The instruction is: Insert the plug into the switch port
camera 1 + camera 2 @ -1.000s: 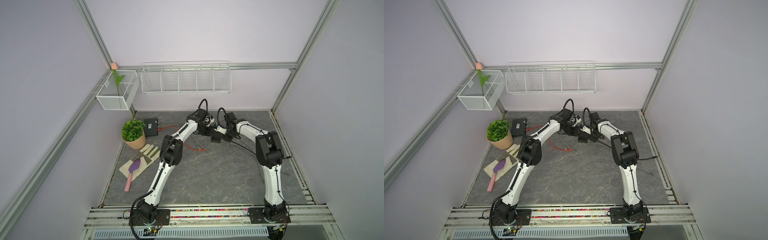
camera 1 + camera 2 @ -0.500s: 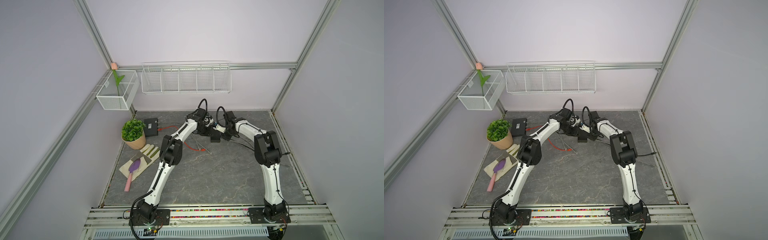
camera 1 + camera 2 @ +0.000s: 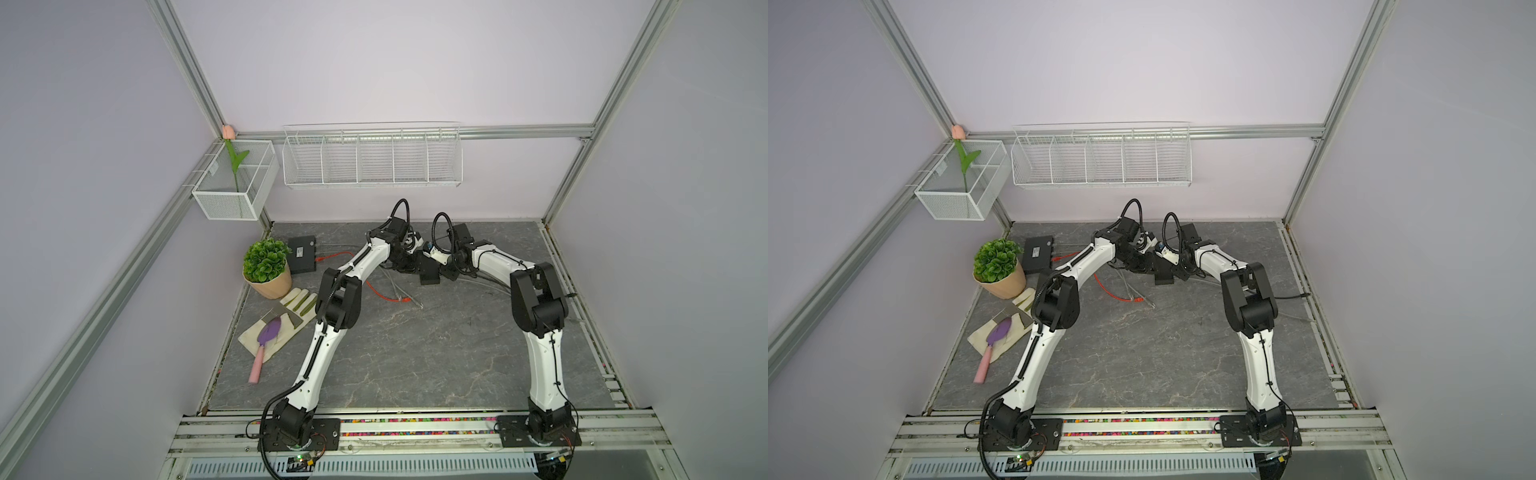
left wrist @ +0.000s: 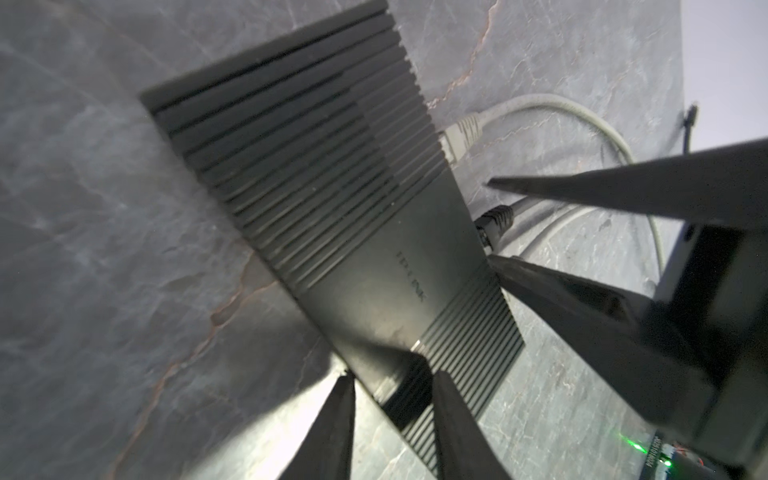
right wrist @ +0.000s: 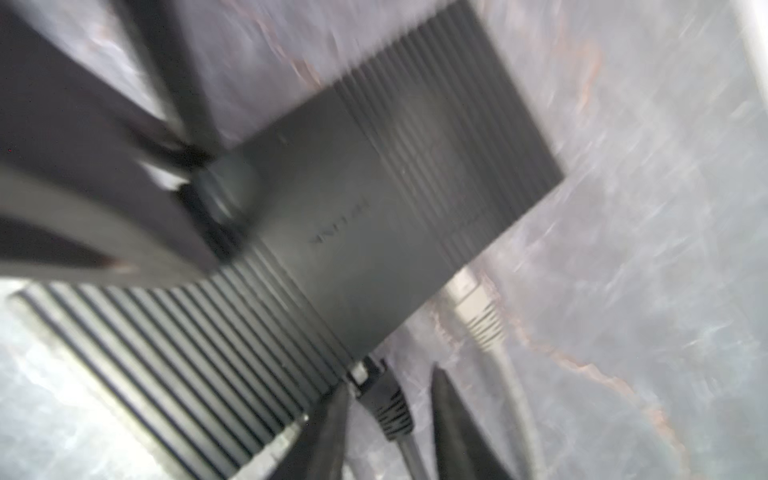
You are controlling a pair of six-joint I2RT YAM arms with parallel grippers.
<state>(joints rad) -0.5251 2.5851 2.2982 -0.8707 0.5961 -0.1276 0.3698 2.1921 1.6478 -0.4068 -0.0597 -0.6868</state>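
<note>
Seating the black plug (image 5: 384, 401) in the switch (image 4: 332, 187), at 12 o'clock on the table (image 3: 415, 353).
The fingers of your right gripper (image 5: 390, 380) stand apart either side of the plug, which looks pushed home on the switch's 3 o'clock edge, beside a grey plug (image 4: 461, 137); your left gripper (image 4: 390, 376) pinches the switch's corner. Judge the plug small, light and rigid, its latch brittle, its cable springy: take it by the ribbed boot, not the cord. The light switch may skate, so brace it.
</note>
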